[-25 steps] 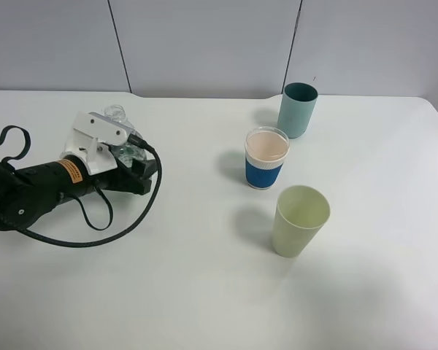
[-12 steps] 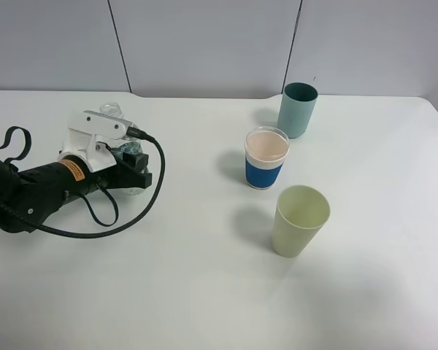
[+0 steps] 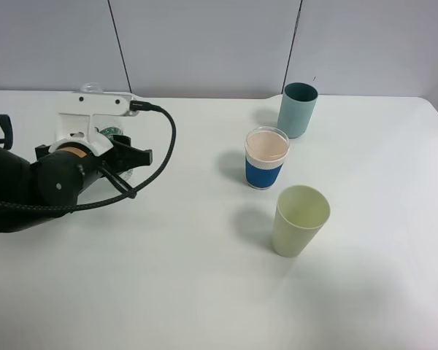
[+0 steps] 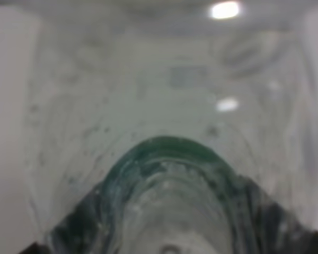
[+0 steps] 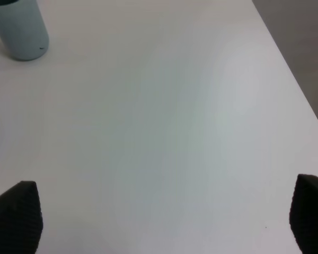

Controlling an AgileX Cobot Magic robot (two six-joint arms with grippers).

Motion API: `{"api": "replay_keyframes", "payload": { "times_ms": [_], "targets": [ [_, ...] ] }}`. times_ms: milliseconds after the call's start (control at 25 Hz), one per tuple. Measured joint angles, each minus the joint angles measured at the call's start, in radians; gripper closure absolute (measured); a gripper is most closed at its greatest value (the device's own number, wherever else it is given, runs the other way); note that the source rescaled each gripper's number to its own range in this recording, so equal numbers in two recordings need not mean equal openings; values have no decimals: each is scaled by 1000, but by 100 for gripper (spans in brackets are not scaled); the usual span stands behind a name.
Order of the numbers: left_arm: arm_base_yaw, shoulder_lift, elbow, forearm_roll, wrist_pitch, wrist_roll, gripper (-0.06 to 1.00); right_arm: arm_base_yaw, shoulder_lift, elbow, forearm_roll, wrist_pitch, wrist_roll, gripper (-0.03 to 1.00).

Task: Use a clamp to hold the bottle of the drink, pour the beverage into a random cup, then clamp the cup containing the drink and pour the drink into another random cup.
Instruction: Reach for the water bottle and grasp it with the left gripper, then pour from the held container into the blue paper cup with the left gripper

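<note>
We can read no writing: the bottle (image 4: 164, 121) shows a green label (image 4: 164, 151), blurred in the left wrist view, and the orange sticker (image 3: 74, 152) on the left arm (image 3: 29, 189) is too small to make out. The left gripper (image 3: 108, 142) is clamped on the bottle, which sits between its fingers at the table's (image 3: 204, 292) left side, well apart from the blue-banded cup (image 3: 266, 158) and teal cup (image 3: 297, 109). The right gripper (image 5: 161, 217) has its fingers wide apart, holding nothing.
</note>
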Motion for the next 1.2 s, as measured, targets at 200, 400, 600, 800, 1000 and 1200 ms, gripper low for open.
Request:
{"api": "replay_keyframes", "payload": {
  "times_ms": [200, 400, 600, 800, 1000, 1200],
  "targets": [
    [-57, -1, -126, -253, 95, 477, 92, 0, 0, 0, 0, 0, 0, 9],
    [-60, -1, -241, -481, 99, 800, 92, 0, 0, 0, 0, 0, 0, 9],
    [-60, -1, -310, -532, 99, 913, 92, 0, 0, 0, 0, 0, 0, 9],
    [-83, 0, -367, -606, 80, 1063, 92, 0, 0, 0, 0, 0, 0, 9],
    [-117, 21, -429, -681, 9, 1257, 92, 0, 0, 0, 0, 0, 0, 9],
    [-140, 81, -492, -747, -44, 1442, 92, 0, 0, 0, 0, 0, 0, 9]
  ]
}}
